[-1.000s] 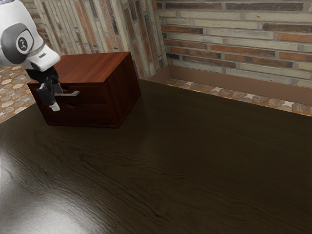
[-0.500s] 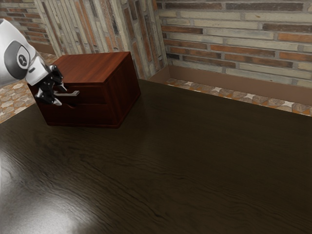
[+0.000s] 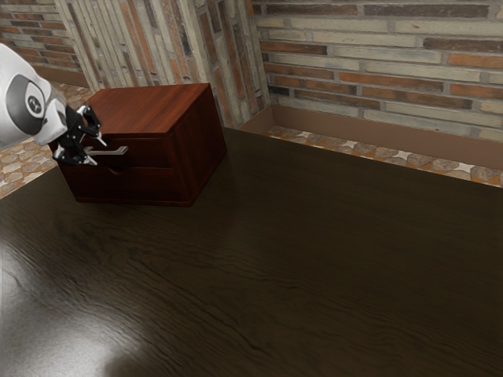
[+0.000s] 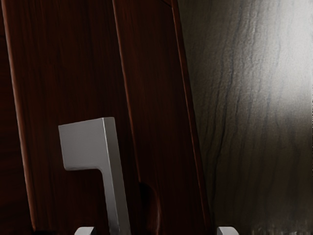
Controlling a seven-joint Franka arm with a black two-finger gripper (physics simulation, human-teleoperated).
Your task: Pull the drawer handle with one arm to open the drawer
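A dark red wooden cabinet (image 3: 161, 110) with two stacked drawers stands at the back of the exterior view's left. The upper drawer's grey bar handle (image 3: 115, 150) juts out from its front, and that front looks flush with the cabinet. My black gripper (image 3: 91, 144) reaches in sideways at the handle's near end, open, with one finger above the bar and one below. In the wrist view the grey handle (image 4: 100, 152) stands off the drawer front (image 4: 63, 63). Two pale fingertips (image 4: 84, 230) peek in wide apart, the bar between them near one of them.
The dark wood table (image 3: 314, 259) stretches wide toward the exterior view's right and front. Brick walls and a low brown skirting (image 3: 377, 129) close off the back. Tiled floor (image 3: 20, 169) lies beyond the table's left edge.
My arm has drawn back toward the exterior view's left and the hand has turned from pointing down to pointing sideways at the handle. The handle and drawer have not visibly moved.
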